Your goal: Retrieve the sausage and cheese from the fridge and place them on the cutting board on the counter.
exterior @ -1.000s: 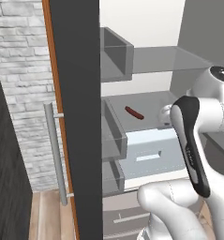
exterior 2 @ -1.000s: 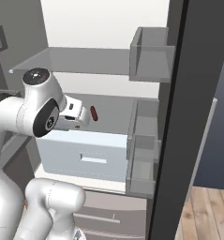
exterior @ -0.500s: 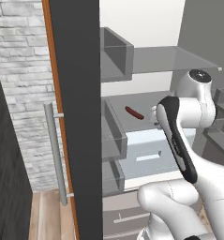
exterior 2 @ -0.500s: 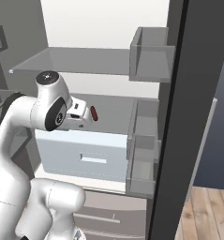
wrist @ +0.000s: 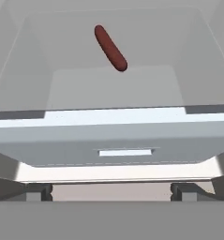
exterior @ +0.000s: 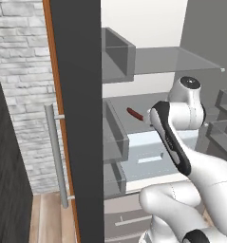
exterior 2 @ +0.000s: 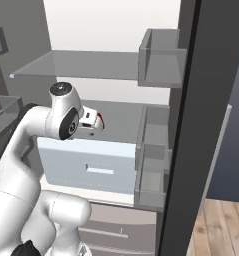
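Now | gripper (wrist: 111, 190) is hanging with fingers spread wide, grasping nothing | sausage (wrist: 110, 48) is lying ahead of the fingertips on the fridge (exterior: 77, 118) shelf, well apart | its long axis is running diagonally across the fingers' line | reach forward looks next

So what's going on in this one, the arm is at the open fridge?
Yes. The fridge stands open and the white arm is reaching in at the level of the middle shelf. The sausage lies alone on that shelf, above a pale drawer, and nothing is touching it. The end effector is open and empty, pointed toward the sausage but short of it. No cheese can be made out, so the first pick has not yet happened.
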Motion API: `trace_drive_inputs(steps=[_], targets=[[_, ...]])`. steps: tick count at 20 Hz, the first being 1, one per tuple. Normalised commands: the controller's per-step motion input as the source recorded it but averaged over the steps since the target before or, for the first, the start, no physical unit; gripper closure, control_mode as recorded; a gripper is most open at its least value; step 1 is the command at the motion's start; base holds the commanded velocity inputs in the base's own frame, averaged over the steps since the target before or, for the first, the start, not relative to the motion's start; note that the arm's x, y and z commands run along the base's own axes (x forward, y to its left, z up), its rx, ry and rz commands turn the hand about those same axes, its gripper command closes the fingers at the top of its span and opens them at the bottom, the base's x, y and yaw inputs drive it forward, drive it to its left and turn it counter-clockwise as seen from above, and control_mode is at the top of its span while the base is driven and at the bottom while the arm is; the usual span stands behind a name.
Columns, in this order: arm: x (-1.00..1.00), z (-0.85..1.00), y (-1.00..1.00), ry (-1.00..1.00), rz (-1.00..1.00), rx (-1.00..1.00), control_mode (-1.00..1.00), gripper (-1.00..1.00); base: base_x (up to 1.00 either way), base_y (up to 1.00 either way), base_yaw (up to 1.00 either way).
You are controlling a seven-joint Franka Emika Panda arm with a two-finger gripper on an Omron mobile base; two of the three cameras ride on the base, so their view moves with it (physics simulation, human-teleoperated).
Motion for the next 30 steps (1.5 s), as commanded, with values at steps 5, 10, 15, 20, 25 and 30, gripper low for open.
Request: trace_drive_inputs(steps=[5,10,15,20,25,30], targets=[[0.7,-0.04,0.0,0.0,0.0,0.0,-1.0,-1.0,0.0,0.0,0.0],[0.54,-0.21,0.0,0.0,0.0,0.0,-1.0,-1.0,0.0,0.0,0.0],[0.29,-0.37,0.0,0.0,0.0,0.0,-1.0,-1.0,0.0,0.0,0.0],[0.23,-0.33,0.0,0.0,0.0,0.0,-1.0,-1.0,0.0,0.0,0.0],[0.54,-0.13,-0.07,0.0,0.06,0.0,-1.0,-1.0,0.0,0.0,0.0],[0.54,-0.07,-0.13,0.0,0.1,0.0,-1.0,-1.0,0.0,0.0,0.0]])
